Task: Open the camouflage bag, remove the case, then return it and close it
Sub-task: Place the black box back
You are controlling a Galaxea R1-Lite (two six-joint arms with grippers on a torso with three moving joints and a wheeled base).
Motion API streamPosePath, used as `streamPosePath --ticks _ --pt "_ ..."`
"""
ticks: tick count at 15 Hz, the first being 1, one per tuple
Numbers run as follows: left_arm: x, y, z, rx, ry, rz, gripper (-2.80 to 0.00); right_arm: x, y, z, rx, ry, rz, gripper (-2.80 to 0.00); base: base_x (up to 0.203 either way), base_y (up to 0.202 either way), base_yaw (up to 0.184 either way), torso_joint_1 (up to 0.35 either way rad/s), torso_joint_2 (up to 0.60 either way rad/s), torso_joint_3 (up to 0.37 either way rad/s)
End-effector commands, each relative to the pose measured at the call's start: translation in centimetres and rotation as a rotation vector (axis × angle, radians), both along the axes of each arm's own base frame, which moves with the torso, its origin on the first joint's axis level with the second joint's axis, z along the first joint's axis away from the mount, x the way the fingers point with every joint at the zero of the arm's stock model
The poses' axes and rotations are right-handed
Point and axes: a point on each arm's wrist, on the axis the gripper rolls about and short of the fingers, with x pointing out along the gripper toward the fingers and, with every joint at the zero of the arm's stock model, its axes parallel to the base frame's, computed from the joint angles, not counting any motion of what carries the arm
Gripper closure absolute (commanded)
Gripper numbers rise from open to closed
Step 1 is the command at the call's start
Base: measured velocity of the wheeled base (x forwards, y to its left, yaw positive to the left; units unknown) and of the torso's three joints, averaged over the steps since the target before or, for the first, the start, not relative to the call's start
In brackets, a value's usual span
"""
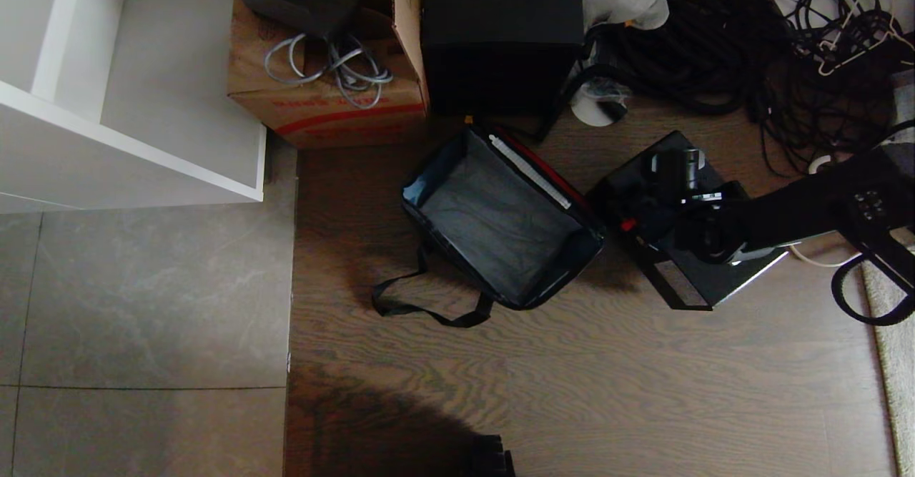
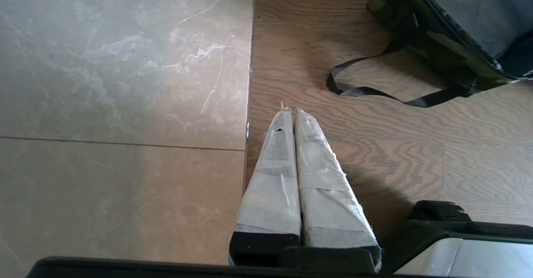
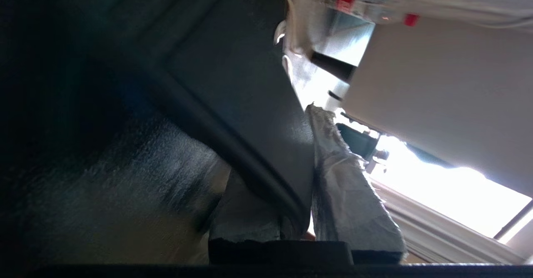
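Observation:
The camouflage bag (image 1: 500,219) stands open on the wood floor in the head view, its dark lining bare and its lid flipped back. One black strap (image 1: 422,309) trails toward me. The bag's camouflage side (image 2: 441,40) also shows in the left wrist view. Just right of the bag lies the case (image 1: 690,277), flat and black with a silver edge. My right gripper (image 1: 647,227) is on its bag-side end. In the right wrist view the right gripper (image 3: 291,119) is shut on a thin dark edge of the case (image 3: 233,73). My left gripper (image 2: 291,110) hangs shut and empty over the floor.
Behind the bag stand a brown cardboard box (image 1: 325,55) holding grey cable and a taller plain black box (image 1: 500,26). A tangle of black cables (image 1: 715,55) covers the back right. A white shelf unit (image 1: 129,84) fills the far left, above grey tiles.

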Motion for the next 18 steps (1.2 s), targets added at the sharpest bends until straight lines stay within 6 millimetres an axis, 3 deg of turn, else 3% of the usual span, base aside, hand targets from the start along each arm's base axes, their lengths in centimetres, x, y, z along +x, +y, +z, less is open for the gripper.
streamPosePath --ticks 1,4,15,18 --pt "0.1 0.0 -0.2 0.000 0.008 0.000 0.00 -1.9 -0.4 4.9 0.014 -0.079 -0.007 0.00 0.000 0.000 0.000 0.000 0.00 0.000" --pt "0.1 0.0 -0.2 0.000 0.008 0.000 0.00 -3.7 -0.7 7.3 0.019 -0.093 -0.003 0.00 0.000 0.000 0.000 0.000 0.00 0.000" --pt "0.1 0.0 -0.2 -0.002 0.008 0.000 0.00 -10.7 6.3 15.2 0.046 -0.144 0.236 0.00 0.000 0.000 0.000 0.000 0.00 0.000" --pt "0.1 0.0 -0.2 -0.001 0.008 0.000 0.00 -12.4 8.0 16.5 0.056 -0.145 0.318 0.00 0.000 0.000 0.000 0.000 0.00 0.000"
